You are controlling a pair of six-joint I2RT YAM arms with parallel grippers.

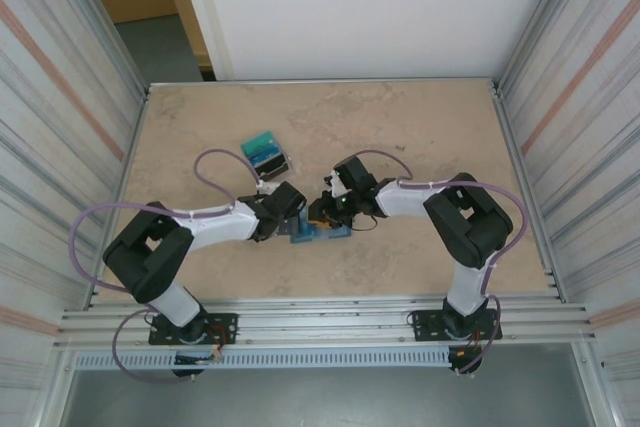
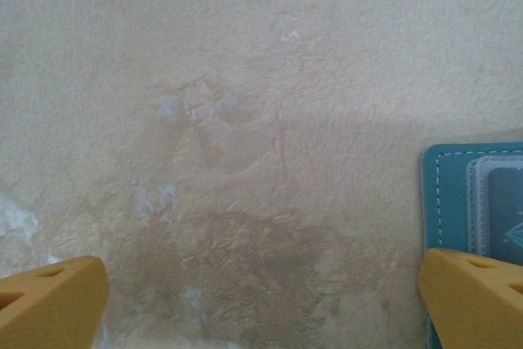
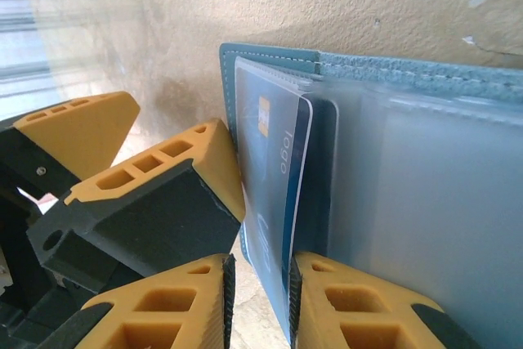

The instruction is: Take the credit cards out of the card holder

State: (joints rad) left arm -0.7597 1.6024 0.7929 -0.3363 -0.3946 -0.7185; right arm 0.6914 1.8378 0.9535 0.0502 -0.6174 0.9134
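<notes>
Hidden items first. In the top view your two wrists met over the card holder (image 1: 326,237), so just a slate-blue strip of it showed on the table (image 1: 420,137) beneath them. The tips of the left gripper (image 1: 291,213) and right gripper (image 1: 327,211) could not be made out there. Your right wrist camera looked along the holder's opened inner face. One dark credit card (image 3: 276,161), with an orange chip and the word "logo", sat in a clear sleeve, its lower end cut off behind the yellow fingertips (image 3: 359,300). Those two fingertips stood close together, with the holder's stitched edge and the card's edge in the narrow gap. Contact was not resolvable, so I could not tell whether you were pinching anything. Your left gripper was released, jaws spread wide. In its own view one finger overlapped the holder's near edge and the other was well apart over bare table. Its fingers (image 3: 155,194) also showed just beside the holder from the right wrist. A card pile (image 1: 265,154), teal and dark, lay apart from the holder, farther from the bases and to the left. The surface was mottled beige, with a faint brownish stain and pale flecks. Ribbed metal walls (image 1: 50,107) closed both sides and a white panel (image 1: 380,7) closed the back.
</notes>
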